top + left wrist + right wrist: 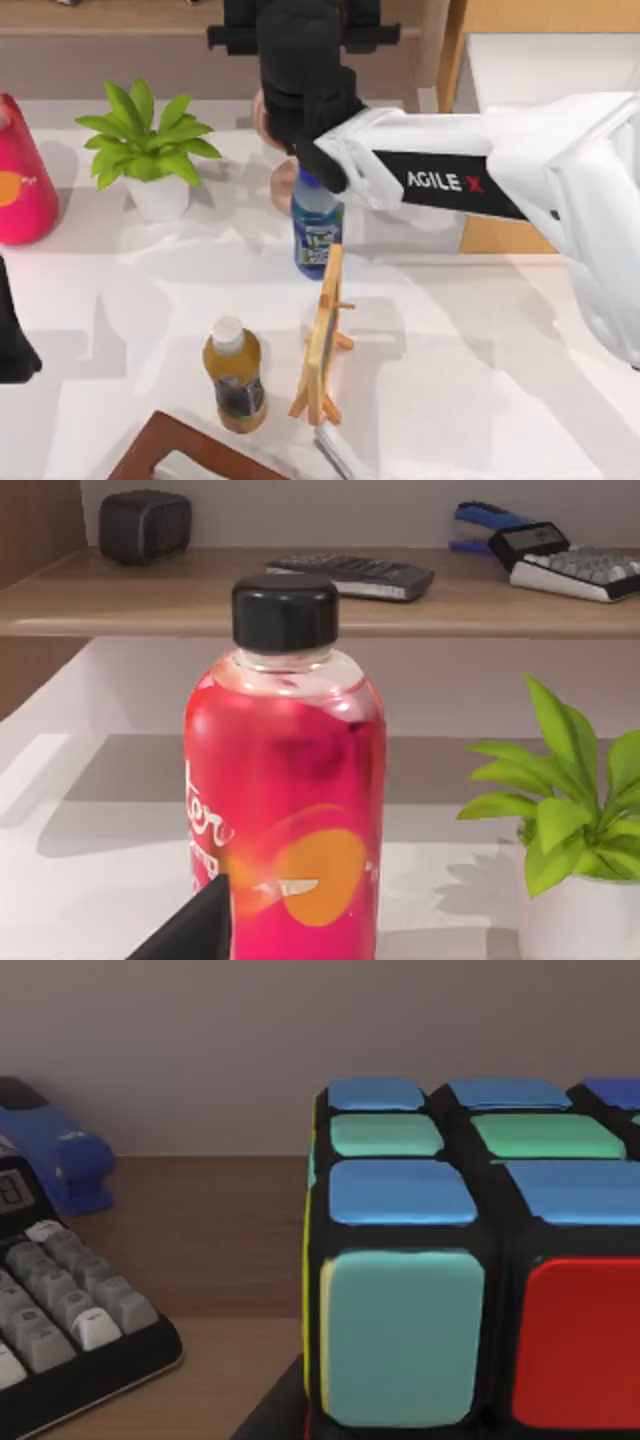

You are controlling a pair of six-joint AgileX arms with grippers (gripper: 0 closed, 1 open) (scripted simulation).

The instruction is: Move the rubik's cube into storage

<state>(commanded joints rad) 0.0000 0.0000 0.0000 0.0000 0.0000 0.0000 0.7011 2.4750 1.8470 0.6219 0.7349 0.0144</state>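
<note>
Bright, even light falls on the white bench; soft grey shadows spread beneath the white arm and beside the leafy green potted plant; the glossy pink bottle with a black cap carries pale highlights; the wall behind the cube of coloured squares on a black grid is dim; edges look soft throughout.

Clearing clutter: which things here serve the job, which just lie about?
Job: rubik's cube, storage, right gripper at the shelf.
Lying about: pink bottle, plant, blue bottle, amber bottle, easel, calculator, stapler; left gripper parked at table's left.
</note>
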